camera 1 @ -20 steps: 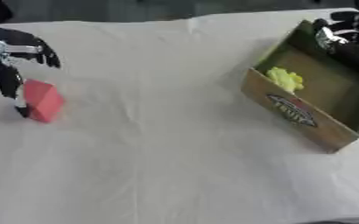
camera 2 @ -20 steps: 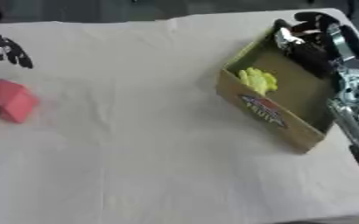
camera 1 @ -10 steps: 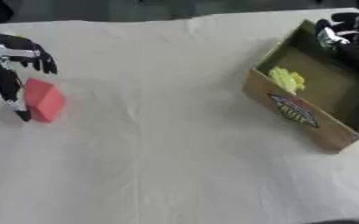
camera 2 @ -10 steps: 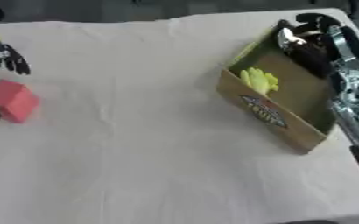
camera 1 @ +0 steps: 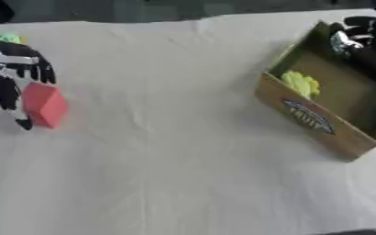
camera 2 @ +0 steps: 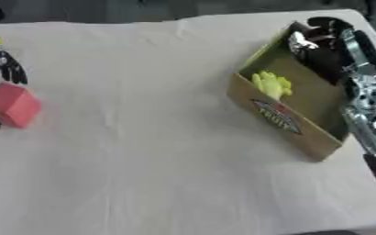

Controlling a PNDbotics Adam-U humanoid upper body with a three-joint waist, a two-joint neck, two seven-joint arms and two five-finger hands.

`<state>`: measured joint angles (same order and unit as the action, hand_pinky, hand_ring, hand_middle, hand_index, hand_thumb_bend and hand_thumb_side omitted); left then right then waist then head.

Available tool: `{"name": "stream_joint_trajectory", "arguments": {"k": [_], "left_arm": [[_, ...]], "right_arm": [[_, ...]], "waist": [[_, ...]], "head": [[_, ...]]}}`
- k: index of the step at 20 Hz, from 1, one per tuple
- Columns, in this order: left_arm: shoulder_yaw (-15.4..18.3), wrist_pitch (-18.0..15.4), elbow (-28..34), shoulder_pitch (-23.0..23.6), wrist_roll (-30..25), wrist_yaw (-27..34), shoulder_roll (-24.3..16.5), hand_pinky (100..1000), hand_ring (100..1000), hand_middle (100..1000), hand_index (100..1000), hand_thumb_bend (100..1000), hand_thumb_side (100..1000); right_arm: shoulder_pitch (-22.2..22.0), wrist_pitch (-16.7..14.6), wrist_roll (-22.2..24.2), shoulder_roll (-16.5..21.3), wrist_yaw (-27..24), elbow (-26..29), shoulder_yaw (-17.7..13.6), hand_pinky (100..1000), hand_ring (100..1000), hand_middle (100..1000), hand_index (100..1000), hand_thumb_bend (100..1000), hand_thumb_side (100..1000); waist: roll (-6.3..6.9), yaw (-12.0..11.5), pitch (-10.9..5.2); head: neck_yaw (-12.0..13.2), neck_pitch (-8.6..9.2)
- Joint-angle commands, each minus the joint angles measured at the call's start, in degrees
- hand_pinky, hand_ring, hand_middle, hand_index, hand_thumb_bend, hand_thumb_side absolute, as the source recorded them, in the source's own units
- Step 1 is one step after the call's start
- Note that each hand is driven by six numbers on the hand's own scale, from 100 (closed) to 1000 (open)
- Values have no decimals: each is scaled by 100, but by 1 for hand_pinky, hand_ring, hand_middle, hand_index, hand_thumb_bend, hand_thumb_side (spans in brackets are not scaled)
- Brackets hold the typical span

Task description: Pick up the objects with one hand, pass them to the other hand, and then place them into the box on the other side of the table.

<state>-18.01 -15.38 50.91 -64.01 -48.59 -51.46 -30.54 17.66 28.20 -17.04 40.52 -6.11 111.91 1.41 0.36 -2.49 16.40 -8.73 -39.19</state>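
Observation:
A red block (camera 1: 43, 104) lies on the white cloth at the far left. My left hand (camera 1: 16, 62) hovers over it, open: the thumb (camera 1: 7, 94) reaches down along the block's left side and the fingers (camera 1: 40, 69) hang just behind its top. A cardboard box (camera 2: 281, 117) stands at the right, with a yellow object (camera 2: 270, 85) lying inside it. My right hand (camera 2: 316, 39) sits over the box's far end, fingers relaxed and holding nothing.
A small green thing (camera 1: 10, 37) shows behind my left hand at the table's far left. My right forearm (camera 2: 366, 96) runs along the box's right side. The white cloth (camera 1: 167, 137) covers the whole table between block and box.
My left hand's fingers have dropped slightly closer to the red block. The block, the box and my right hand have stayed in place.

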Motion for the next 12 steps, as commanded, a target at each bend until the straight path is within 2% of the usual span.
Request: {"name": "stream_joint_trajectory", "arguments": {"k": [1,12], "left_arm": [[57,-302,60,-84,-338,-10,-212,704,743,680,766,859,156],[73,-247,78,-27,-322,-183,-207,682,725,666,729,751,144]], "right_arm": [[49,-27,-4,109,-1,58,-93,982,762,732,853,216,575],[37,-37,-20,83,-20,60,-107,982,762,732,853,214,576]], "waist": [[-10,0,-91],[-33,11,-78]], "head": [[-23,3],[-32,12]]}}
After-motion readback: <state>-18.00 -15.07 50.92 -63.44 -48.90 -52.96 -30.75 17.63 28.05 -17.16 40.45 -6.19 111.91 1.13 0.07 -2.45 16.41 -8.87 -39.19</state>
